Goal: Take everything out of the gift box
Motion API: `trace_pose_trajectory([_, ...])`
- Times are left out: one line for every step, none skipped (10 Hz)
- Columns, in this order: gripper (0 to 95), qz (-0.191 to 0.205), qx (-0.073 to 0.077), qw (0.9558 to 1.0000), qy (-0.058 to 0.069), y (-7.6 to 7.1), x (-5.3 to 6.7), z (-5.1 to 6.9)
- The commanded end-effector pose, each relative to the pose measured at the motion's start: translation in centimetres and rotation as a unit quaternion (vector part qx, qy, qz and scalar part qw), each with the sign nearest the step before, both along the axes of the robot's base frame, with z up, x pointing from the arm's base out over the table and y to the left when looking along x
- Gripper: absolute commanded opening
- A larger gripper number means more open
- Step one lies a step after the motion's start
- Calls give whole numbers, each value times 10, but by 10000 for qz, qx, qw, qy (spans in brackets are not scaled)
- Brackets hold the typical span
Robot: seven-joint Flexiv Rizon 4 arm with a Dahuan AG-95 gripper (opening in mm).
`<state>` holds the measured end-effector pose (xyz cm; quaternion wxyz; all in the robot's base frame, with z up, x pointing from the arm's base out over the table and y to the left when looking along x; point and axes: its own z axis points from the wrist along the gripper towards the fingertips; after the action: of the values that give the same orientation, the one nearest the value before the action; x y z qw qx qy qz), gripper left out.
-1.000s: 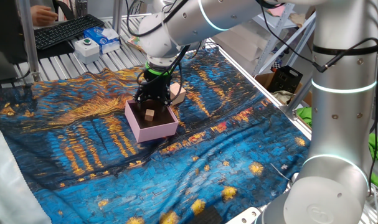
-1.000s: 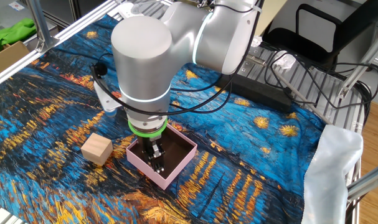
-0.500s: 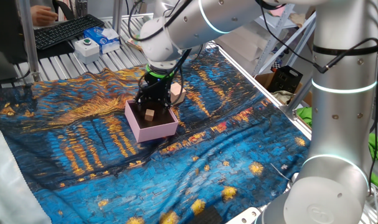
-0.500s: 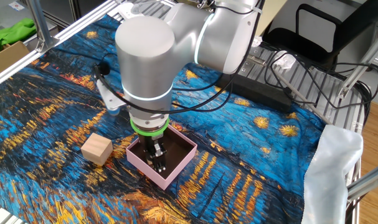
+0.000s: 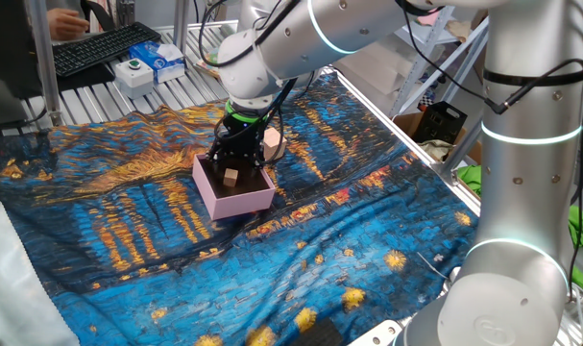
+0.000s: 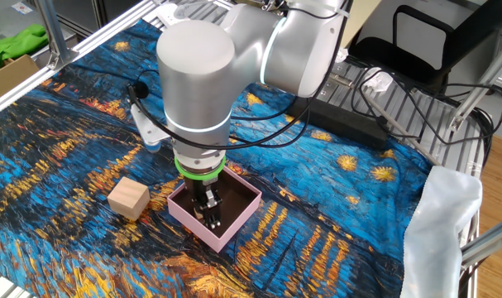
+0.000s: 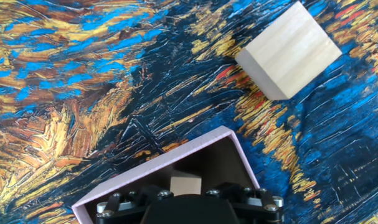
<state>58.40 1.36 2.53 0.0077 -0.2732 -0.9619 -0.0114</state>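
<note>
The pink gift box [image 5: 235,199] sits on the painted cloth; it also shows in the other fixed view [image 6: 234,225] and the hand view [image 7: 207,142]. My gripper [image 6: 209,217] reaches down into it with its fingers wide apart. The small wooden cube [image 5: 231,176] sits between them, and in the hand view the cube [image 7: 185,183] is centred under the gripper body. The larger wooden block [image 6: 128,199] lies outside the box on the cloth, clear of the gripper; it also shows in the hand view [image 7: 288,50] and partly behind the arm [image 5: 275,142].
The cloth [image 6: 69,132] is wrinkled around the box. A keyboard [image 5: 104,46] and a blue-and-white carton [image 5: 161,60] lie beyond the cloth's far edge. Cables and a power strip [image 6: 350,124] lie along one side. The arm's big elbow [image 6: 197,74] hangs over the box.
The arm has shifted slightly sideways over the box. The fingers stay inside the box around the small cube. The box and the larger block have not moved.
</note>
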Motion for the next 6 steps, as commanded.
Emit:
trace_pose_trajectory([570,16,0,10000,-6,0,0,-1])
trace_pose_trajectory([380,35,-1,10000,-7,0,0,-1])
trace_pose_trajectory([380,70,-28,10000,5,0,0,0])
trace_pose_trajectory([190,76,-6,10000,-28,0,0,0])
trace_pose_trajectory([190,93,-5,9999,-54,0,0,0])
trace_pose_trajectory([0,113,-6,9999,-71,0,0,0])
